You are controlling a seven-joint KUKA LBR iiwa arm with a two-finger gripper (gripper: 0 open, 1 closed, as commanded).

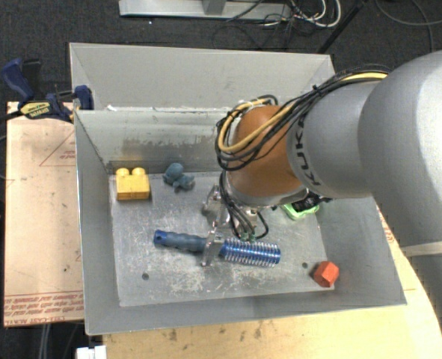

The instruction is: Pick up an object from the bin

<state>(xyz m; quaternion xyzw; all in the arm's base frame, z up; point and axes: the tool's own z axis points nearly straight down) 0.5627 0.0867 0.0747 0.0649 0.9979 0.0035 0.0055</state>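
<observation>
Gripper (210,247) is hanging low mid-bin over a blue plastic bristled brush (248,253). Jaws clenched or released: cannot tell. Yellow plastic brick (132,184) is lying upper-left.

One camera looks obliquely down into the bin (161,283), arm (400,140) at right

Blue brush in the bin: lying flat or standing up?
Lying flat: the blue brush stretches along the bin floor, handle left, bristles right, gripper at its middle.

Robotics lab, KUKA arm (400,126) over grey metal bin (198,77), cables (318,2) on dark floor (26,13)
</observation>
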